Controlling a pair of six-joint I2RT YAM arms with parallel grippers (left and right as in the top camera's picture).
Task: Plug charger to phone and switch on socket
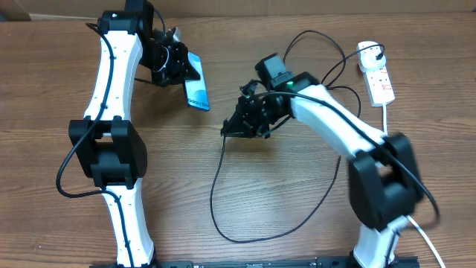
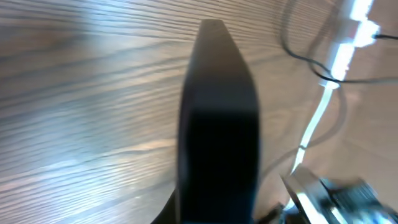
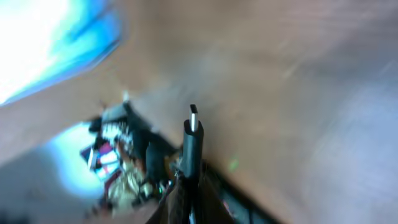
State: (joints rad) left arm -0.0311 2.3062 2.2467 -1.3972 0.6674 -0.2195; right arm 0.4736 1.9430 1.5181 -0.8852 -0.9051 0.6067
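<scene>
My left hand [image 1: 181, 65] grips the phone [image 1: 198, 89]. My right hand [image 1: 234, 126] pinches the charger [image 3: 193, 142] tip, not yet mated. Switching the socket [image 1: 381, 80] remains to do.

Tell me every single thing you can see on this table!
phone: one, blue screen with black rim, left of the middle, held in the left gripper.
charger: one, black, thin cable looping over the table, small tip sticking out of the right gripper.
socket: one, white strip with red marks, far right corner, with a thick white cord.
table: one, brown wood, under everything.
left gripper: one, black, closed on the phone.
right gripper: one, black, near the middle, closed on the charger tip.
arms: two, white and black, one on each side.
</scene>
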